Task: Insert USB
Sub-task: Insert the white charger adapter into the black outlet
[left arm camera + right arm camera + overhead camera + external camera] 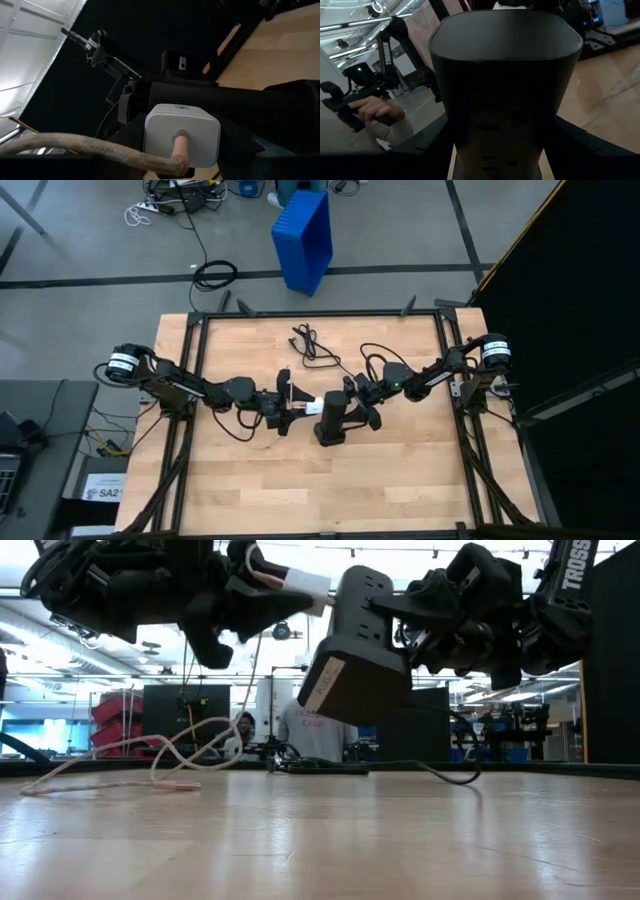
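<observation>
A white, boxy USB plug (312,406) with a pale cable (150,760) sits in my shut left gripper (290,408), in the air over the table's middle. The cable droops in loops onto the wood. My right gripper (362,405) is shut on a black block-shaped hub (331,420) with a white label (322,687), also lifted and tilted. The plug's front (318,585) sits right at the hub's top end (345,590); I cannot tell whether they touch. In the left wrist view the white plug (182,140) faces the hub's dark body (210,100). My left gripper holds the white plug at its cable end (285,582), coming level from the table's left. The plug is lifted clear and points toward the hub. Its cable (100,147) trails back past the fingers and hangs slack. My right gripper pinches the black hub's body (505,75) between its two fingers (420,145), which stand on opposite sides. It comes from the table's right. The hub is lifted clear and tilted, its labelled end (322,687) lowest.
A black cord (315,345) lies coiled on the far part of the table, and the same cord (440,772) runs along the wood and up to the hub. A blue bin (303,235) stands on the floor beyond the table. People (310,730) stand behind it; a hand (370,107) holds a controller.
</observation>
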Controlling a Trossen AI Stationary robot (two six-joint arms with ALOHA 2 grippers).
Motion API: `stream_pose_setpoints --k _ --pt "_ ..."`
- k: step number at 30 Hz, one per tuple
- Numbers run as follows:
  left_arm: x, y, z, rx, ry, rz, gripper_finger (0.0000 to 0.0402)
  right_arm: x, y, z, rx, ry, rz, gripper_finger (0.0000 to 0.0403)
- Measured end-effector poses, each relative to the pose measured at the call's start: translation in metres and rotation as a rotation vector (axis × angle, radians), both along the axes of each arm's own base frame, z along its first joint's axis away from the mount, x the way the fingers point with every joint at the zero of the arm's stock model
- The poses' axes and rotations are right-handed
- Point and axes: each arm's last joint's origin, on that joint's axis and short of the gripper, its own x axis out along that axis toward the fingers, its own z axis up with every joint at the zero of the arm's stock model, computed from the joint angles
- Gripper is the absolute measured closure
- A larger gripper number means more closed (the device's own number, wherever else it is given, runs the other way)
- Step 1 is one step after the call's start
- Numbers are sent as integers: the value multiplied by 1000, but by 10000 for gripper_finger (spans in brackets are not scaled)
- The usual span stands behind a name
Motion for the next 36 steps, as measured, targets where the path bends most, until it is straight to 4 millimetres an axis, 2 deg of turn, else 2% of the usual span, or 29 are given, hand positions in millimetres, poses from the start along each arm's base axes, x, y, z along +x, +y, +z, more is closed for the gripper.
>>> stream_pose_setpoints --k 17,36 --pt "2 -1 4 -9 -7 -18 236 6 4 7 11 -25 1 181" --pt "3 0 -6 -16 96 -1 237 7 0 1 84 65 -41 181"
